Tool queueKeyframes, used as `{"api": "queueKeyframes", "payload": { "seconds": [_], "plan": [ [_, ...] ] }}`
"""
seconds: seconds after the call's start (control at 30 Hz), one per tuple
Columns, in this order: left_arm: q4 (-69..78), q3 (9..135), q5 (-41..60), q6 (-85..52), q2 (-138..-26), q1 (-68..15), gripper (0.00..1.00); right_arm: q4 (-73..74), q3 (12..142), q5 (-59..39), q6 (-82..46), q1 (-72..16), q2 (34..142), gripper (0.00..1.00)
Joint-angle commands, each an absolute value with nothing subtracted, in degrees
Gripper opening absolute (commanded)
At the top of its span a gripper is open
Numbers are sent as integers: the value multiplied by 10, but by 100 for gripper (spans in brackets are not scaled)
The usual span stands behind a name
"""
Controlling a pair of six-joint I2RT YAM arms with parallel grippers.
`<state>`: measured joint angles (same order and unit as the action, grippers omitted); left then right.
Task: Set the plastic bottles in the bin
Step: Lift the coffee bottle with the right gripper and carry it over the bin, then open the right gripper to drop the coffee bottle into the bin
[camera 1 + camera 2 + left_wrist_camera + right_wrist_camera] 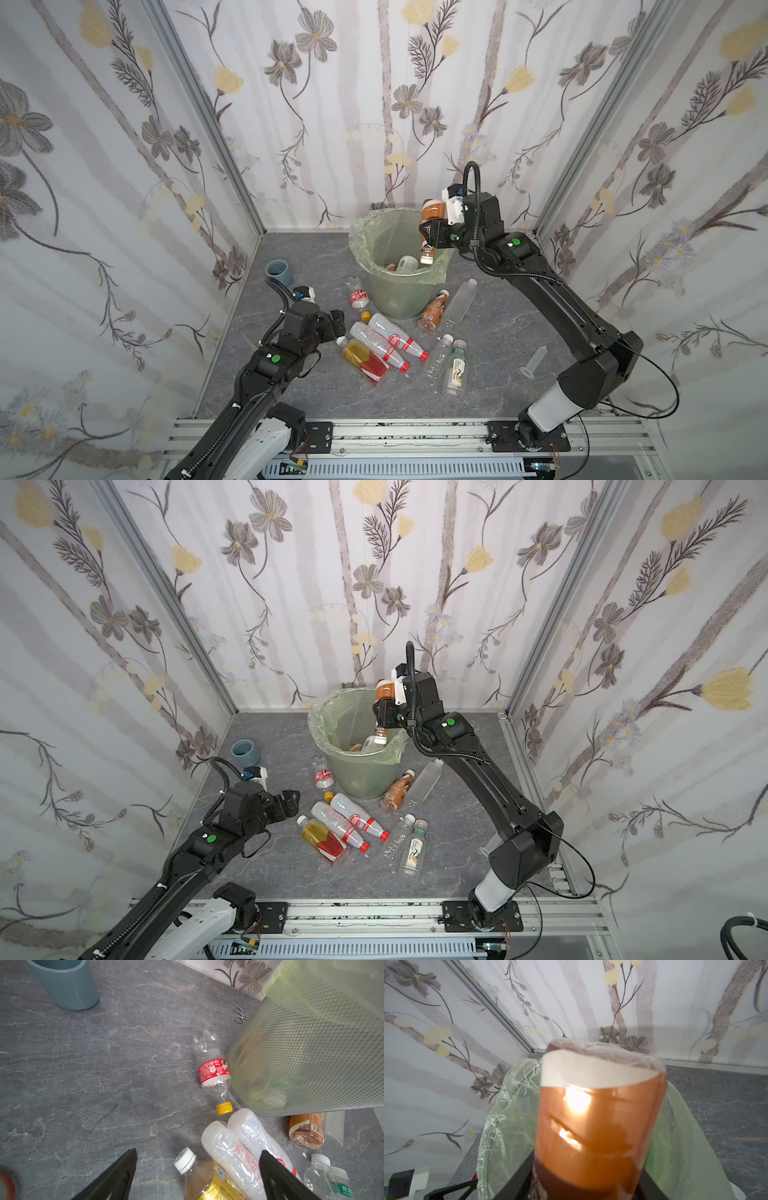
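Observation:
My right gripper [432,233] [384,713] is shut on a brown-labelled bottle [430,212] [384,690] [598,1115], held cap down over the near right rim of the bin [395,293] [357,775] [500,1126]. Two bottles [405,264] lie inside the bin. Low over the floor, my left gripper [336,322] [289,798] [198,1151] stands open beside a yellow-and-red-labelled bottle [365,359]. Two clear red-capped bottles [395,336] lie next to that one. A red-labelled, yellow-capped bottle [359,297] [214,1070] rests against the bin [301,1053]. Brown [432,311], frosted [459,301], clear [438,361] and white-labelled [455,370] bottles lie to the right.
A blue-grey cup [277,270] [66,985] stands at the back left. A small clear beaker [534,359] lies near my right arm's base. Small scissors [240,1015] lie behind the bin. Flowered walls close in the grey floor on three sides.

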<state>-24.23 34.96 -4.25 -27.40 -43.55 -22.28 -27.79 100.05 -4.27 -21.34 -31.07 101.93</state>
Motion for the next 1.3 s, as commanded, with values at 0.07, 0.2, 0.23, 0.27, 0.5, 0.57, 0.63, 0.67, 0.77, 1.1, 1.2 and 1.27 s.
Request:
{"api": "queueKeyframes", "payload": {
  "seconds": [0.07, 0.2, 0.23, 0.27, 0.5, 0.57, 0.63, 0.67, 0.77, 1.1, 1.2, 1.27],
  "plan": [
    [-227, 347, -48, -276, -422, -223, 94, -265, 995, -26, -205, -312, 1027, 55],
    [-227, 346, -46, -275, -422, -223, 94, -258, 980, -25, -206, -312, 1023, 56],
    [-227, 346, -46, -275, -423, -223, 94, -257, 975, -24, -206, -312, 1023, 56],
    [-227, 347, -45, -275, -424, -222, 94, -257, 973, -23, -206, -313, 1023, 56],
    [-226, 345, -46, -275, -422, -223, 94, -274, 959, -11, -205, -312, 1021, 58],
    [-226, 345, -44, -275, -423, -222, 94, -276, 951, -6, -203, -313, 1017, 59],
    [-226, 345, -43, -275, -423, -223, 94, -277, 945, -1, -201, -312, 1012, 62],
    [-226, 345, -43, -275, -423, -222, 94, -277, 944, 0, -200, -313, 1010, 62],
    [-225, 345, -42, -274, -425, -222, 94, -279, 945, 4, -198, -312, 1004, 66],
    [-225, 344, -44, -275, -426, -223, 94, -279, 947, 0, -193, -312, 976, 71],
    [-225, 344, -44, -276, -428, -222, 94, -280, 947, 0, -185, -312, 963, 73],
    [-225, 343, -44, -276, -428, -222, 94, -284, 946, -2, -180, -312, 954, 74]
  ]
}}
